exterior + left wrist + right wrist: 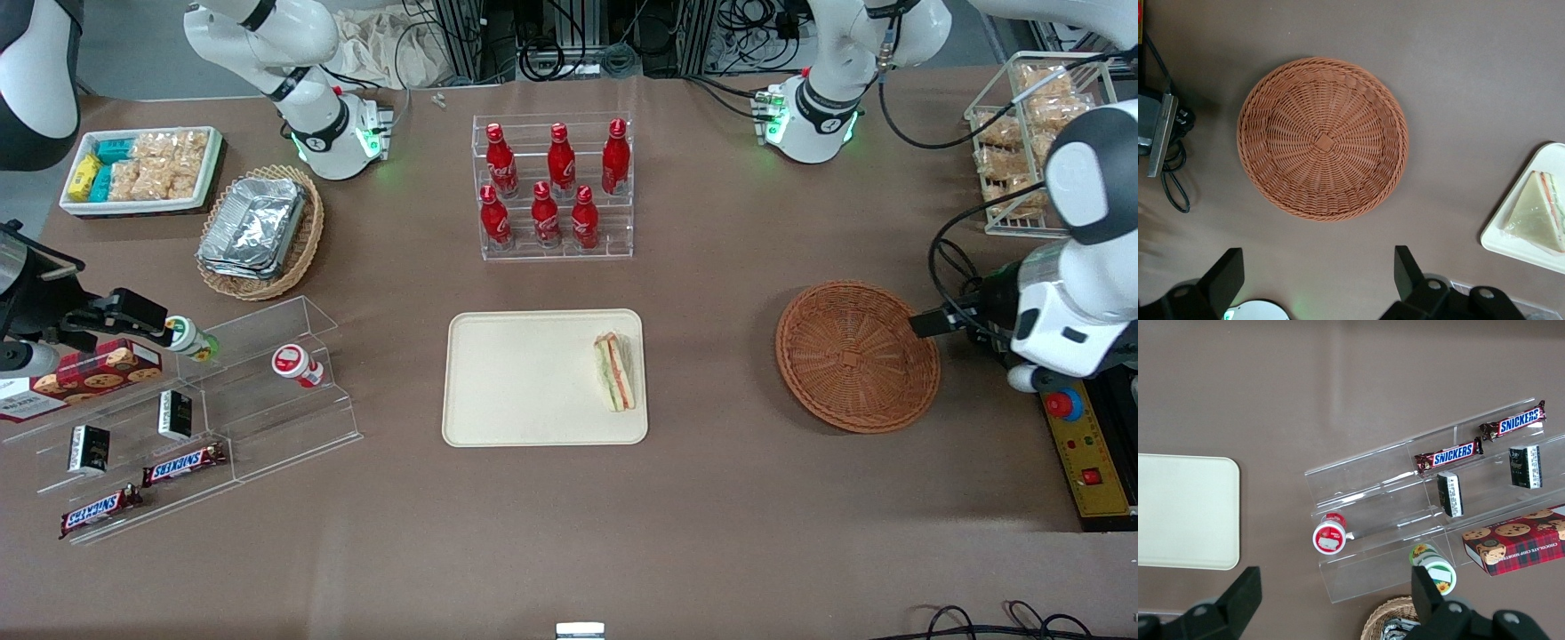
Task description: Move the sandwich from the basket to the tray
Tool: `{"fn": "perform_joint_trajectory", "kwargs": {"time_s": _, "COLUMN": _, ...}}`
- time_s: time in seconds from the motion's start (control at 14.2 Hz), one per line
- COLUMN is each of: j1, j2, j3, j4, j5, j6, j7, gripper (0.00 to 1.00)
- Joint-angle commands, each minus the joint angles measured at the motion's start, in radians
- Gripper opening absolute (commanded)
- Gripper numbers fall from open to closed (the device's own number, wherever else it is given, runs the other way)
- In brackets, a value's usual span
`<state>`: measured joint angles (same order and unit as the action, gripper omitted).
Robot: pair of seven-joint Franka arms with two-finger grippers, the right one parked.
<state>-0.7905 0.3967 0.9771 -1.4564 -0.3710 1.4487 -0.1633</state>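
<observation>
A: Our sandwich lies on the tray, near the edge closest to the basket, which has nothing in it.

B: Our gripper hangs above the basket, fingers apart, holding nothing. We think we just lift away slowly.

A: We read "SNICKERS" on the bars.

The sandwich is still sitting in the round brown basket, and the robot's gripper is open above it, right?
Not quite. The sandwich lies on the tray, at its edge toward the working arm's end of the table; the front view shows it. The basket holds nothing, as the left wrist view shows. The rest is right: the gripper is open above the basket.
</observation>
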Motion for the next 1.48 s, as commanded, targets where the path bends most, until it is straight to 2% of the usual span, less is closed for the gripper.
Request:
{"fn": "perform_joint_trajectory", "kwargs": {"time_s": 0.0, "j1": 0.218, "j2": 0.005, "j3": -0.223, "j4": 0.128, "j5": 0.027, "j6": -0.08, "j7": 0.013, "gripper": 1.0}}
{"fn": "perform_joint_trajectory", "kwargs": {"time_s": 0.21, "j1": 0.37, "j2": -0.019, "j3": -0.41, "j4": 0.171, "j5": 0.087, "j6": -0.094, "j7": 0.019, "gripper": 1.0}}
{"fn": "perform_joint_trajectory", "kwargs": {"time_s": 0.56, "j1": 0.609, "j2": -0.113, "j3": -0.771, "j4": 0.147, "j5": 0.26, "j6": -0.039, "j7": 0.054, "gripper": 1.0}}
{"fn": "perform_joint_trajectory", "kwargs": {"time_s": 0.7, "j1": 0.658, "j2": -0.195, "j3": -0.836, "j4": 0.008, "j5": 0.28, "j6": 0.062, "j7": 0.054, "gripper": 1.0}}
{"fn": "perform_joint_trajectory", "kwargs": {"time_s": 0.84, "j1": 0.665, "j2": -0.269, "j3": -0.85, "j4": -0.119, "j5": 0.297, "j6": 0.145, "j7": 0.054, "gripper": 1.0}}
{"fn": "perform_joint_trajectory", "kwargs": {"time_s": 0.98, "j1": 0.671, "j2": -0.292, "j3": -0.854, "j4": -0.153, "j5": 0.303, "j6": 0.153, "j7": 0.054, "gripper": 1.0}}
{"fn": "perform_joint_trajectory", "kwargs": {"time_s": 1.12, "j1": 0.721, "j2": -0.303, "j3": -0.915, "j4": -0.168, "j5": 0.316, "j6": 0.159, "j7": 0.054, "gripper": 1.0}}
{"fn": "perform_joint_trajectory", "kwargs": {"time_s": 1.27, "j1": 0.792, "j2": -0.292, "j3": -1.001, "j4": -0.151, "j5": 0.323, "j6": 0.159, "j7": 0.053, "gripper": 1.0}}
{"fn": "perform_joint_trajectory", "kwargs": {"time_s": 1.41, "j1": 0.791, "j2": -0.263, "j3": -1.005, "j4": -0.104, "j5": 0.331, "j6": 0.157, "j7": 0.05, "gripper": 1.0}}
